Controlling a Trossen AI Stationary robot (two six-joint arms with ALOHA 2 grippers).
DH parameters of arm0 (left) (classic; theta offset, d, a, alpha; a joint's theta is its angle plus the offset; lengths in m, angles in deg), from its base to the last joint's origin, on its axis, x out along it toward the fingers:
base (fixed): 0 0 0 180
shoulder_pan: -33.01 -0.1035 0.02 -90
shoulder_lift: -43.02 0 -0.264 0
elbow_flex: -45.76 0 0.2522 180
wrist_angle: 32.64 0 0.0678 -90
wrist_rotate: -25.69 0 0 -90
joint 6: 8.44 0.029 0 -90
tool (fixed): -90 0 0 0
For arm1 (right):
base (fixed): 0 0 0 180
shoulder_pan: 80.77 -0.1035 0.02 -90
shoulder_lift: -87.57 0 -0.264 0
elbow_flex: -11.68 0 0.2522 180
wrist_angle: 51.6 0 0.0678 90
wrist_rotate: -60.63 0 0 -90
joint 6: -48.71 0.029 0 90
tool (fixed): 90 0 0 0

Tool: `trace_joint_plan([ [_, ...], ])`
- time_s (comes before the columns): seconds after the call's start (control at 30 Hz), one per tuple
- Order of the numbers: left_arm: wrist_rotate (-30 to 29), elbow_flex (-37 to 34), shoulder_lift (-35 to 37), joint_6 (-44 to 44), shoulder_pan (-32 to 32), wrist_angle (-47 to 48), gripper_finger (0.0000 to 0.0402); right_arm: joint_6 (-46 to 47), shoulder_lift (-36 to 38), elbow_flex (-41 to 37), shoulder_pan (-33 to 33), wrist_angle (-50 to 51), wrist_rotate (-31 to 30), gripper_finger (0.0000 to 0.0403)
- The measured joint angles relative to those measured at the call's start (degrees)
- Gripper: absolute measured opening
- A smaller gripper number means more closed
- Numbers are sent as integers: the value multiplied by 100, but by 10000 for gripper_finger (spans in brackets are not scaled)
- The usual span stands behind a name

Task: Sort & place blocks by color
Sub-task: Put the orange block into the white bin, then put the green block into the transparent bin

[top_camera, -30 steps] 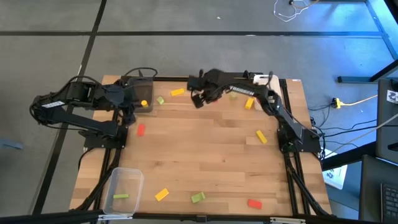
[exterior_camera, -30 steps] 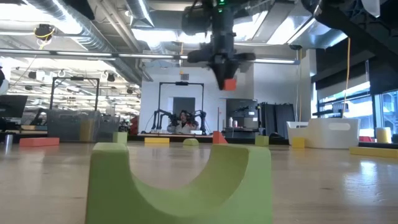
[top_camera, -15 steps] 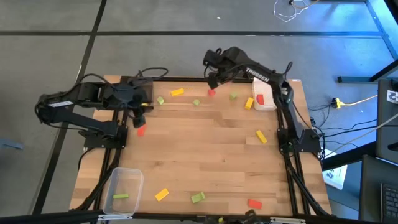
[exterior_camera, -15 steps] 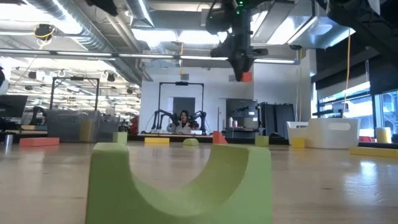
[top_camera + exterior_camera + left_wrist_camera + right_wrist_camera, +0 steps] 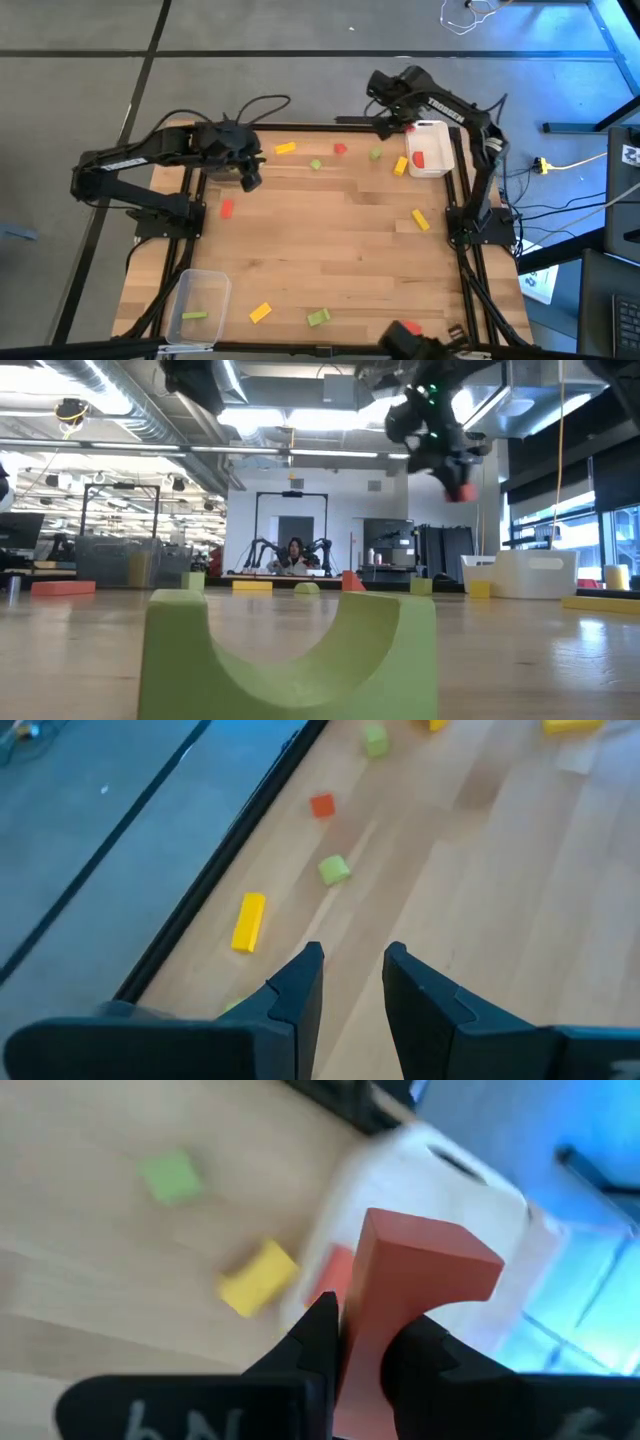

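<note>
Pincer, right (image 5: pixel 360 1355), clamped on red block (image 5: pixel 415 1295), raised above white tray (image 5: pixel 440 150) at bench 1 o'clock.
Left pincer (image 5: pixel 353 982) slightly parted, holding nothing, arm reaching over bench 10 o'clock.

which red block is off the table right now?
The red block clamped in the right gripper, held above the white tray. The other red blocks lie on the wood or in that tray.

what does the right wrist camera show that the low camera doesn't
Only the right wrist view shows a red block already lying in the white tray, with a yellow block and a green block on the table beside it. Only the low view shows a big green arch block up close. Both show the right gripper shut on a red piece.
</note>
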Motion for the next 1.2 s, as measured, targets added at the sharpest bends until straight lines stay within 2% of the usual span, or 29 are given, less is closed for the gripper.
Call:
trace_joint_plan([
  [0.23,417,0,-433,-48,-310,-133,96,18,482,-1420,542,-348,-137,53],
  [0.57,447,0,-748,-230,-348,-475,96,-128,491,-2861,1096,-1561,-121,53],
  [0.83,445,0,-745,-445,-348,-500,96,-131,489,-3223,1184,-2126,-120,113],
  [1.2,448,0,-742,-665,-371,-488,96,-154,596,-3091,1133,-2086,-64,119],
])
